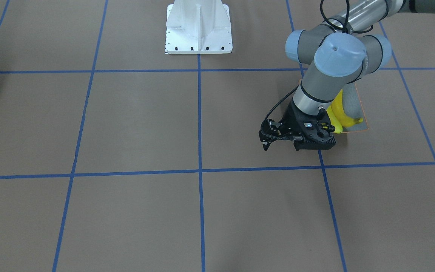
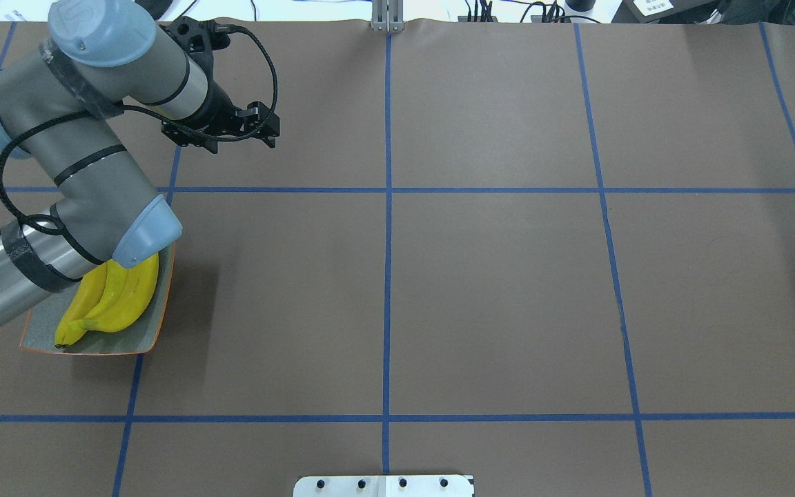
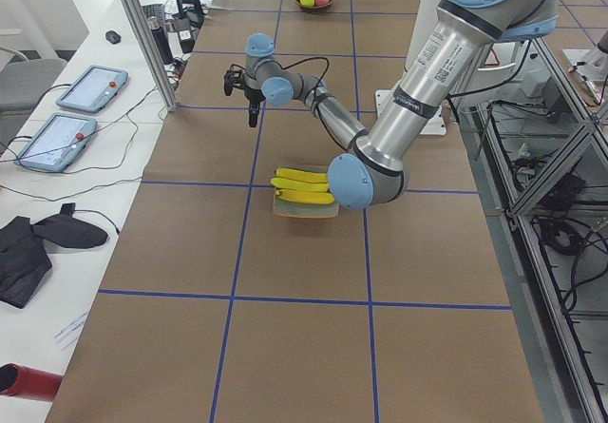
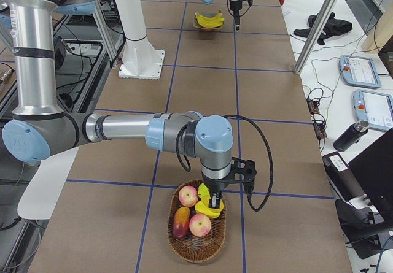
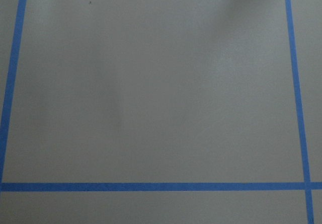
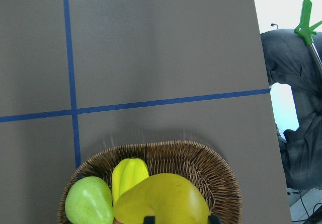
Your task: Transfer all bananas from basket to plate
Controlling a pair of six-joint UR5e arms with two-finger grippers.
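Three yellow bananas [image 2: 116,298] lie side by side on the grey-green plate [image 2: 154,330] with an orange rim, at the table's left. My left gripper [image 2: 266,132] hangs over bare table beyond the plate; it is open. At the table's right end stands the wicker basket [image 4: 184,251]. My right gripper [image 4: 212,200] is well above it. In the right wrist view its fingertips [image 6: 149,218] sit on both sides of a yellow banana [image 6: 162,199], shut on it.
The basket [image 6: 221,176] also holds a green apple [image 6: 88,201], a ridged yellow fruit [image 6: 130,174], two red apples [image 4: 200,224] and a mango [image 4: 181,222]. The white robot base [image 1: 198,28] stands mid-table. Tablets, cables and dark cloth [image 3: 28,247] lie on the side bench.
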